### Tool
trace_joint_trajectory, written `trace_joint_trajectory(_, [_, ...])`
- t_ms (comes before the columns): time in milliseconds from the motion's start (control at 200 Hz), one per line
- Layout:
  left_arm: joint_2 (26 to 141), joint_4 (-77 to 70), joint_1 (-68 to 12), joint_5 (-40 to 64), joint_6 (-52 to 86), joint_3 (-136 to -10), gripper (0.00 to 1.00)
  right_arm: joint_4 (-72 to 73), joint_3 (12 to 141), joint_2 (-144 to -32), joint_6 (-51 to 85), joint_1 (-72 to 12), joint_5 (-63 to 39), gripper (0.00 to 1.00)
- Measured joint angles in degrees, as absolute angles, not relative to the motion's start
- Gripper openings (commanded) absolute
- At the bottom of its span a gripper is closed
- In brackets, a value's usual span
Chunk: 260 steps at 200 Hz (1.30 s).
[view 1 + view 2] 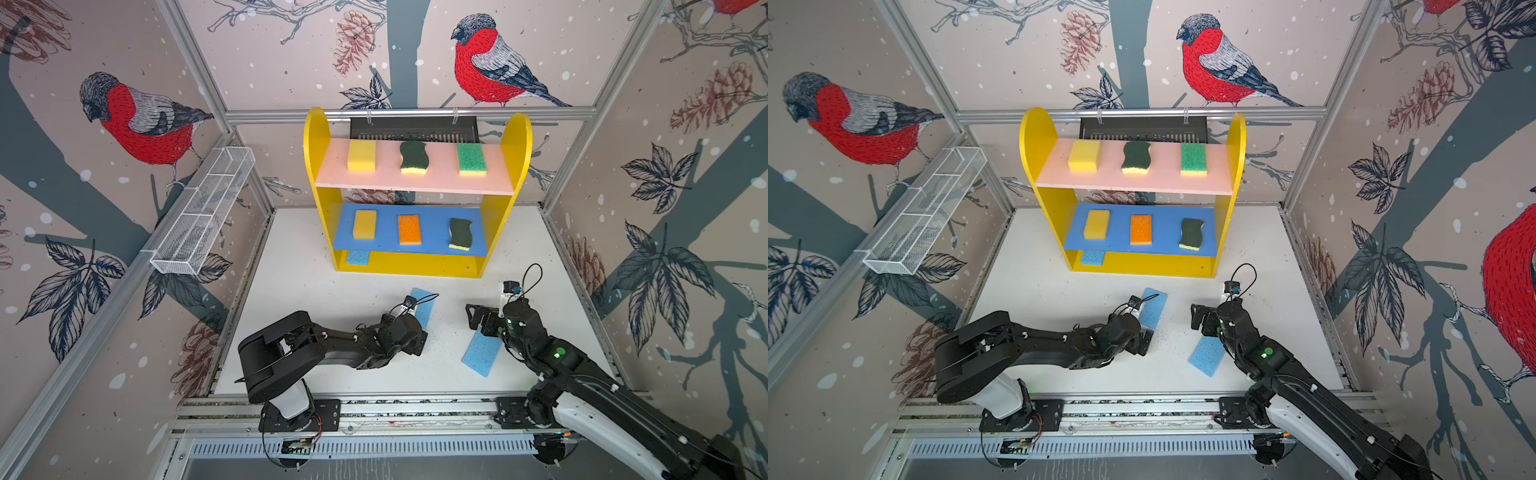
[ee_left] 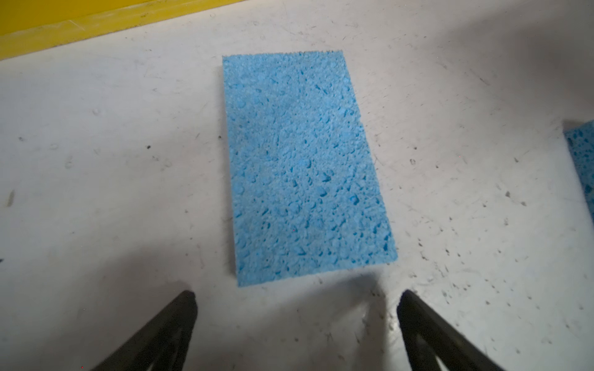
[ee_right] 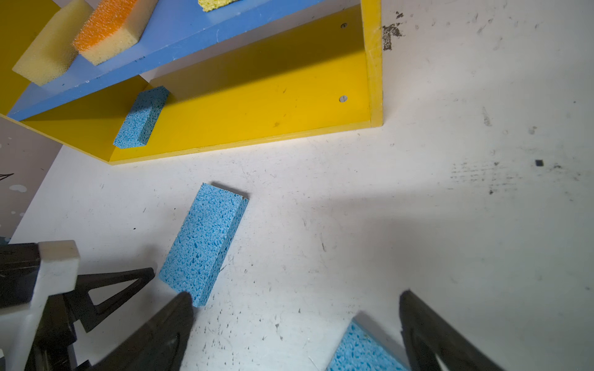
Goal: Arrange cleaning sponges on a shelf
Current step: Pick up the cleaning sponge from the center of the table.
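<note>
In both top views the shelf (image 1: 316, 166) stands at the back edge of the table (image 1: 299, 299). Its pink board (image 1: 440, 166) holds three sponges: a yellow block (image 1: 361, 155), a wavy green sponge (image 1: 413, 157) and a bright-green sponge (image 1: 471, 158). Its blue board (image 1: 386, 232) holds three more: a second yellow block (image 1: 365, 224), an orange sponge (image 1: 409, 229) and a second wavy sponge (image 1: 460, 234). The first blue sponge (image 1: 358, 257) lies at the left end of the bottom board (image 1: 415, 264). So seven look done and two are left on the table. The white basket (image 1: 203, 216) on the left wall shows nothing inside.

In the left wrist view the left pincer (image 2: 297, 295) is spread wide and holds nothing. The second blue sponge (image 2: 305, 167) lies flat just in front of it.

In the right wrist view the right pincer (image 3: 297, 295) is also spread wide and holds nothing. A corner of the third blue sponge (image 3: 360, 353) shows on the table between its jaws.
</note>
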State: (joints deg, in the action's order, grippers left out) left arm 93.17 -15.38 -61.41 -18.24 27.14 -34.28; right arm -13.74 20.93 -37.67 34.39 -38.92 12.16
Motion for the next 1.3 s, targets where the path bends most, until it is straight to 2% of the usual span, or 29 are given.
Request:
trace_joint_trajectory(430, [99.29, -12.40, -62.50, -18.09, 25.69, -42.17, 0.99, -13.74, 20.86, -36.34, 34.24, -38.81, 11.86, 1.00])
trace_joint_trajectory(645, [104.20, -10.04, -62.52, -21.56, 27.03, -47.79, 0.97, -13.39, 20.32, -36.25, 34.20, -38.59, 11.73, 1.00])
trace_joint_trajectory(891, [104.97, -10.11, -60.86, -22.50, 28.51, -48.27, 0.90, -13.34, 19.90, -36.25, 34.20, -38.54, 11.66, 1.00])
trace_joint_trajectory(1186, [104.64, -11.40, -60.45, -22.33, 26.98, -47.27, 0.77, -13.39, 19.88, -35.66, 34.20, -38.48, 11.46, 1.00])
trace_joint_trajectory(1301, [104.16, -11.60, -60.45, -21.96, 26.89, -46.68, 0.75, -13.43, 19.70, -35.18, 34.22, -38.48, 11.46, 1.00])
